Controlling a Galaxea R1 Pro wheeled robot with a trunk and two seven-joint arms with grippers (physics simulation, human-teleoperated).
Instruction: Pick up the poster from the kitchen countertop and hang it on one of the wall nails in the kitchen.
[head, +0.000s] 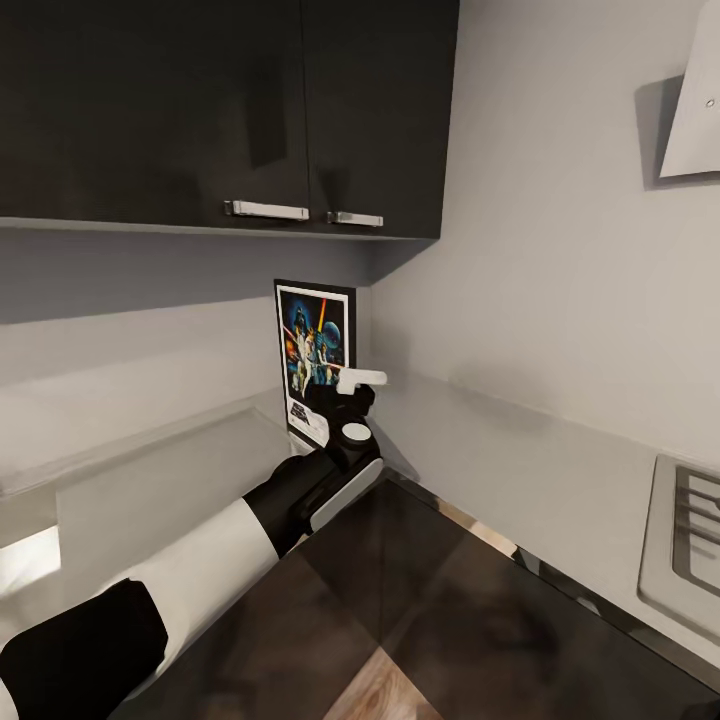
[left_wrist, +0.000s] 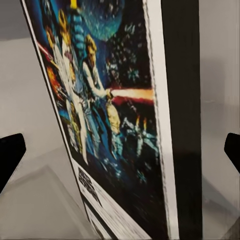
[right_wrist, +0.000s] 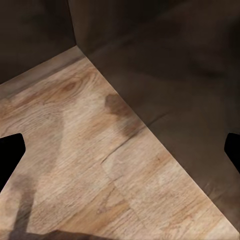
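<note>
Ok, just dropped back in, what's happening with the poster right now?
The left gripper is open and reaching into the counter corner, right at the poster. The poster stands upright on the kitchen countertop against the wall, below the dark cabinets. In the left wrist view it sits between the spread fingers, not yet gripped. The right gripper is open over wooden floor.

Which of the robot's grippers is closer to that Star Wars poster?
Left. The left gripper reaches right up to the poster, open around it; the right gripper hangs open over the wooden floor.
</note>
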